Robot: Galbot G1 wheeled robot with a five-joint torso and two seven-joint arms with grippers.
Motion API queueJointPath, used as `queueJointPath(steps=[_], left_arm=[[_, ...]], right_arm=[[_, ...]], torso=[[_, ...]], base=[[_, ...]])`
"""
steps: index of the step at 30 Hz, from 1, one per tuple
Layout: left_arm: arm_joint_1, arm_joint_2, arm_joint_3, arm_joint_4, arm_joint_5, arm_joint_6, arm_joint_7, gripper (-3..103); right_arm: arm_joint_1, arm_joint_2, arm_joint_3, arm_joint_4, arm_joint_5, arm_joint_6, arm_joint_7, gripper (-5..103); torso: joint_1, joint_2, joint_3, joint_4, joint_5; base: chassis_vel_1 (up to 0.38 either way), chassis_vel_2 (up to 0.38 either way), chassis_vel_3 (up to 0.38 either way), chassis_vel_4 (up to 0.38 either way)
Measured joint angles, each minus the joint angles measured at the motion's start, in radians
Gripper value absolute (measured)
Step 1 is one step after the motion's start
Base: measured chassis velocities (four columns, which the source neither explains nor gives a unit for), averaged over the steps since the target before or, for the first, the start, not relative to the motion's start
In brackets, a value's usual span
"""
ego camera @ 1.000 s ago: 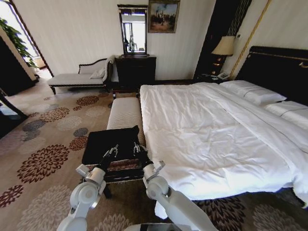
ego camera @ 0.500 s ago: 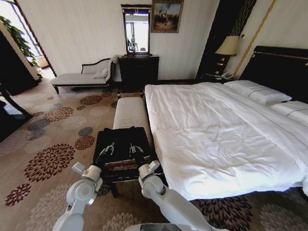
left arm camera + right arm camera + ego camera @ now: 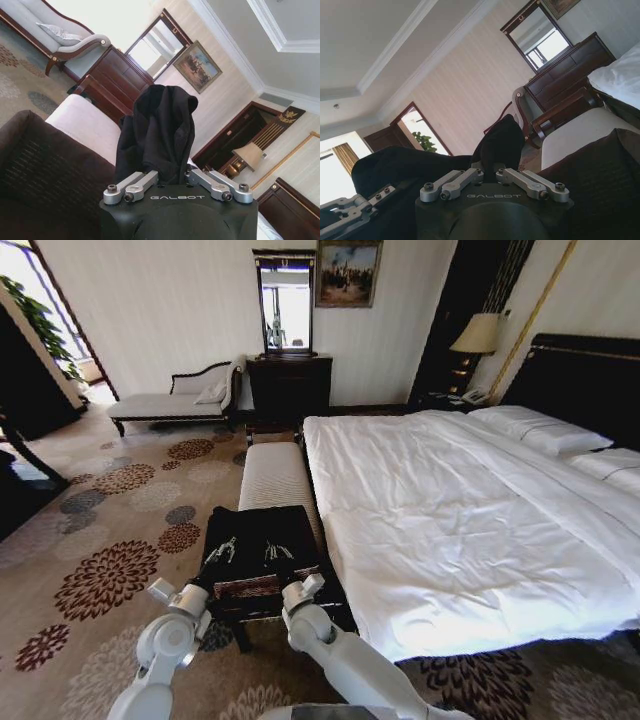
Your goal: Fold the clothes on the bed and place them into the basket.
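Now that the head camera has shifted a little more, the low brown wicker basket [image 3: 262,580] sits nearer the lower middle of the frame, beside the big white-sheeted bed [image 3: 470,510]. The left gripper [image 3: 221,552] and right gripper [image 3: 277,552] each pinch the folded black soft top [image 3: 260,532] over the basket, so placing looks nearly done.

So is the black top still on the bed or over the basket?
Over the basket: both grippers, left and right, hold the top bunched above it; bed bare.

A hotel-like bedroom: large bed [image 3: 470,510], chaise [image 3: 170,400], patterned carpet [image 3: 110,530].
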Motion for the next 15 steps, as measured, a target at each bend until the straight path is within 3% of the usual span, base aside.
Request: queueJointPath(steps=[15], left_arm=[[-0.147,-0.001,0.059,0.168,-0.017,0.01,-0.006,8]], right_arm=[[0.045,-0.004,0.023,-0.083,-0.009,0.007,0.036,5]], torso=[[0.001,0.0,0.0,-0.0003,0.0]], base=[[-0.028,0.099,0.034,-0.091]])
